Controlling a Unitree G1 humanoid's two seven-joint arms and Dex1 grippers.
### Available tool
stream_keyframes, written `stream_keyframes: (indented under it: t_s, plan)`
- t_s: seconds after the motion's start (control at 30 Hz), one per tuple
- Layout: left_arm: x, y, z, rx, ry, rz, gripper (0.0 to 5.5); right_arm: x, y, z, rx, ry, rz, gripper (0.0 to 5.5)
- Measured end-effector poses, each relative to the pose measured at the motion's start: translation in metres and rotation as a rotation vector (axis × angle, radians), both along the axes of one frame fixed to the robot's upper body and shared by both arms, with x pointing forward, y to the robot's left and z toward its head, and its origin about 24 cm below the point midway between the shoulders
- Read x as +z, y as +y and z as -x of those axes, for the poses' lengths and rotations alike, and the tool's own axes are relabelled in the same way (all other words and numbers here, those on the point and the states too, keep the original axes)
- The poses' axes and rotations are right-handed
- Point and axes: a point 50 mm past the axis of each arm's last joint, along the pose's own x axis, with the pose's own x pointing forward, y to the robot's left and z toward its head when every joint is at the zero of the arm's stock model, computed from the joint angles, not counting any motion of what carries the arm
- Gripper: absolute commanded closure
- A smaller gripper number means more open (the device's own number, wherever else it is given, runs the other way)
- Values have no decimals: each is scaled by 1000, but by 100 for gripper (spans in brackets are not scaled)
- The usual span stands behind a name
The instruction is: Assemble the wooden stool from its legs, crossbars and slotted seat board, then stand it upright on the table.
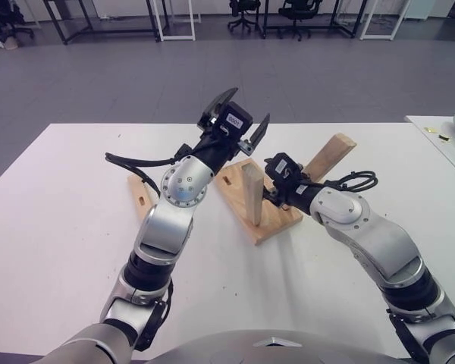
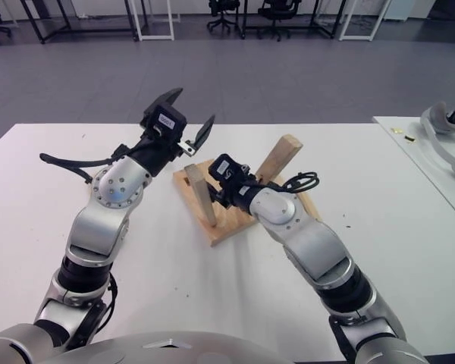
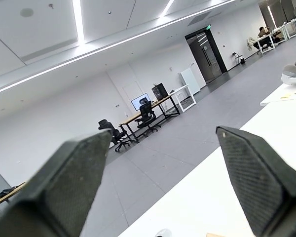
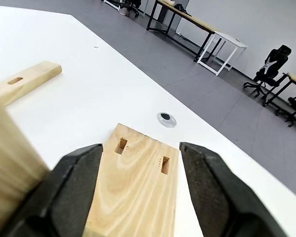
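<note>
— Can any writing be read?

— A white label point(image 1: 235, 119) with dark print is carried on the wrist housing of the left gripper point(image 1: 249, 106). The print reads 0001. No writing is seen on the wooden parts.

— How is the left gripper held?

— It is raised above the table point(image 1: 61, 189), over the far left corner of the seat board point(image 1: 271, 224). Its fingers are spread wide, and nothing is held or touched.

— And the right gripper?

— The right gripper point(image 4: 140, 147) is held low over the seat board, with its fingers partly apart. Two slots point(image 4: 121, 144) are seen in the bare board between them. The upright leg point(image 1: 252, 193) is found just beside one finger, outside the gap. Whether that finger is touched by it cannot be told. Nothing is clamped.

— Where are the stool parts placed?

— The seat board is laid flat at the middle of the table. The upright leg is stood on it near its left edge. A second leg point(image 1: 330, 155) is seen tilted at the board's far right, its lower end hidden behind the right arm. A slotted piece point(image 4: 24, 81) is laid flat on the table to the left, well apart from the board.
</note>
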Motion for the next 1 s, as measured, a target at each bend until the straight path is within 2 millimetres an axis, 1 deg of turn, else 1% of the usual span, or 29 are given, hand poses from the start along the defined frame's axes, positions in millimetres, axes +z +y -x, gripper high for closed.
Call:
stream_keyframes:
  t_s: [0.03, 0.13, 0.2, 0.23, 0.27, 0.33, 0.37, 0.4, 0.43, 0.47, 0.53, 0.57, 0.63, 0.7, 0.73, 0.8, 0.87, 0.9, 0.97, 1.0]
  plan:
    - [1, 1, -1, 5, -2, 1, 161, 0, 0, 0, -4, 1, -16, 258]
    - [3, 1, -1, 7, -10, 2, 161, -1, 1, -8, -65, 48, -162, 258]
    - [3, 1, -1, 10, -12, -2, 161, 4, -3, -15, -129, 55, -262, 258]
    - [3, 1, -1, 11, -12, -2, 161, 19, -6, -21, -149, 7, -322, 258]
    - [3, 1, -1, 11, -12, -2, 161, 42, -9, -29, -151, -83, -378, 258]
    - [6, 3, -2, 22, -24, 6, 161, 82, -15, -38, -156, -246, -441, 258]
    - [6, 4, -2, 25, -24, 8, 161, 92, -17, -38, -155, -286, -460, 258]
    - [7, 6, -3, 32, -25, 14, 161, 97, -16, -37, -146, -302, -473, 258]
    - [8, 9, -4, 49, -28, 24, 161, 97, -13, -34, -126, -300, -478, 258]
    - [9, 13, -5, 69, -32, 36, 161, 88, -9, -29, -108, -272, -456, 258]
    - [13, 24, -6, 114, -42, 65, 161, 16, -1, -17, -124, 6, -316, 258]
    - [14, 27, -6, 128, -44, 74, 161, -10, 1, -8, -126, 93, -263, 258]
    - [17, 28, -5, 135, -47, 90, 161, -16, 5, 0, -85, 92, -222, 258]
    - [17, 27, -3, 133, -45, 98, 161, -17, 5, 3, -77, 99, -220, 258]
    - [17, 26, -2, 131, -44, 104, 161, -17, 4, 2, -85, 98, -228, 258]
    - [14, 24, -2, 127, -31, 104, 161, -15, 0, -8, -137, 98, -275, 258]
    - [10, 24, -2, 127, -18, 100, 161, -8, -5, -17, -212, 66, -322, 258]
    - [5, 25, -2, 131, 2, 91, 161, 5, -7, -22, -236, 14, -361, 258]
    - [-6, 28, 0, 143, 46, 80, 161, 46, -8, -26, -210, -155, -428, 258]
    - [-12, 31, 1, 152, 68, 74, 161, 71, -8, -25, -182, -265, -457, 258]
